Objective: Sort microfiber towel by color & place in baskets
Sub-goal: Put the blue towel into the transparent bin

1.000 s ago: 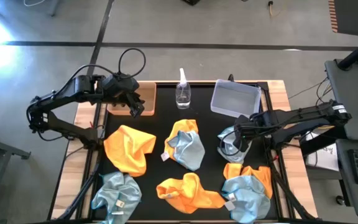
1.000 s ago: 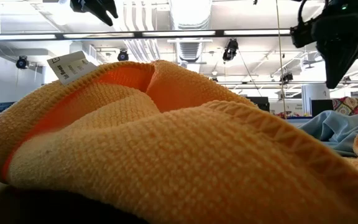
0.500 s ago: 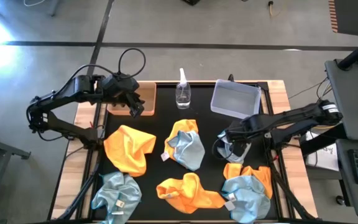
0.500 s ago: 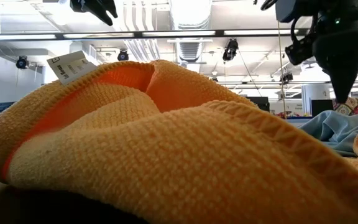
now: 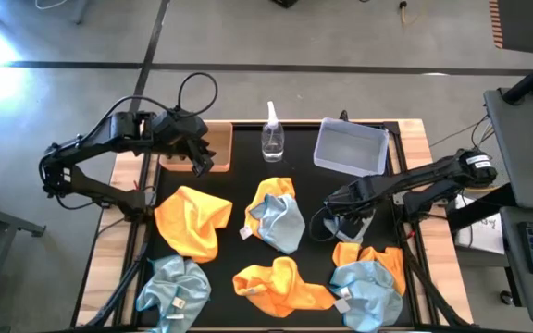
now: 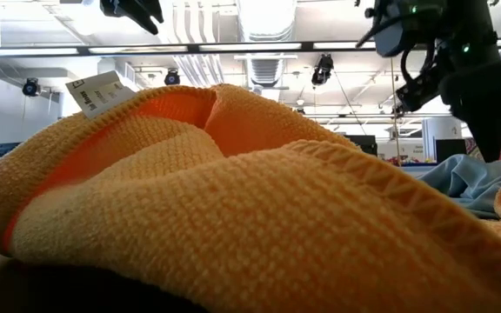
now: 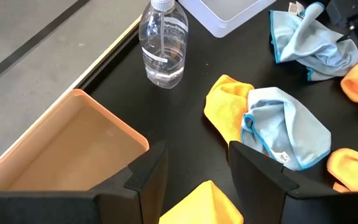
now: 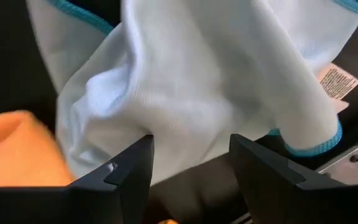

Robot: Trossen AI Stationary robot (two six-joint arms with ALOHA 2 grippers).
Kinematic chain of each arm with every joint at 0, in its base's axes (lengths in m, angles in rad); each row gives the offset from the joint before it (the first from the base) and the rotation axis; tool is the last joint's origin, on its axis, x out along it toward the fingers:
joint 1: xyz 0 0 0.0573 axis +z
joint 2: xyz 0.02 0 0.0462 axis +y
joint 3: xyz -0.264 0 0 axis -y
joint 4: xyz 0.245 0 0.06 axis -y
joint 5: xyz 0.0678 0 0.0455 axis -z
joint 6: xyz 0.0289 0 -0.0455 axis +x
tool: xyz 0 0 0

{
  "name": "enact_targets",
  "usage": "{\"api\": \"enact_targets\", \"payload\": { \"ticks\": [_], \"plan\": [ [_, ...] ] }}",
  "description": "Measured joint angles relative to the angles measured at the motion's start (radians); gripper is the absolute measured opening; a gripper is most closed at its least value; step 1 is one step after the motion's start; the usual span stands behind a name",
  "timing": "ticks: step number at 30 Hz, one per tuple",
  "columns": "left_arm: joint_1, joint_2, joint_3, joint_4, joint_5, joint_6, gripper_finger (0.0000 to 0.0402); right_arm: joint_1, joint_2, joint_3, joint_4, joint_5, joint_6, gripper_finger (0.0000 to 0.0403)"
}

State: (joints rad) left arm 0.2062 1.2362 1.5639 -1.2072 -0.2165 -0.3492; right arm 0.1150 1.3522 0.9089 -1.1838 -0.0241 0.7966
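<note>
Several microfiber towels lie crumpled on the black mat: orange ones (image 5: pixel 192 222) (image 5: pixel 280 285), pale blue ones (image 5: pixel 174 285) (image 5: pixel 370 282), and an orange one wrapped around a blue one (image 5: pixel 276 213). My right gripper (image 8: pixel 191 162) is open and points down, right over a pale blue towel (image 8: pixel 197 81) at mid right (image 5: pixel 336 208). My left gripper (image 7: pixel 194 180) hangs open above the near corner of the tan basket (image 5: pixel 213 139). The grey-blue basket (image 5: pixel 350 148) stands at the far right. My right gripper comes at the pale blue towel from above with a finger (image 8: pixel 126 168) on either side of a raised fold. The towel lies slack on the mat. I cannot tell whether the fingertips touch the cloth.
A clear spray bottle (image 5: pixel 272 139) stands between the two baskets at the far edge. In the low view an orange towel (image 6: pixel 233 200) fills the foreground and hides most of the table. Bare black mat (image 5: pixel 239 180) shows between the baskets and the towels.
My right gripper has come down toward the pale blue towel, drifting a little toward the table's left and near edges. The towels have stayed where they were.
</note>
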Motion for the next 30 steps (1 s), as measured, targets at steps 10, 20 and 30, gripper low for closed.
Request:
{"api": "enact_targets", "payload": {
  "ticks": [10,20,30],
  "plan": [
    [0.0,0.0,0.0,0.0,0.0,0.0,0.0155,0.0,0.142,0.0,0.071,0.008,-0.039,0.0206],
    [0.0,0.0,0.0,0.001,0.0,-0.003,0.0155,0.0,0.252,0.0,0.096,0.007,-0.07,0.0206],
    [0.0,0.0,0.0,0.002,0.0,-0.008,0.0155,0.0,0.288,0.002,0.129,0.005,-0.081,0.0205]
  ]
}}
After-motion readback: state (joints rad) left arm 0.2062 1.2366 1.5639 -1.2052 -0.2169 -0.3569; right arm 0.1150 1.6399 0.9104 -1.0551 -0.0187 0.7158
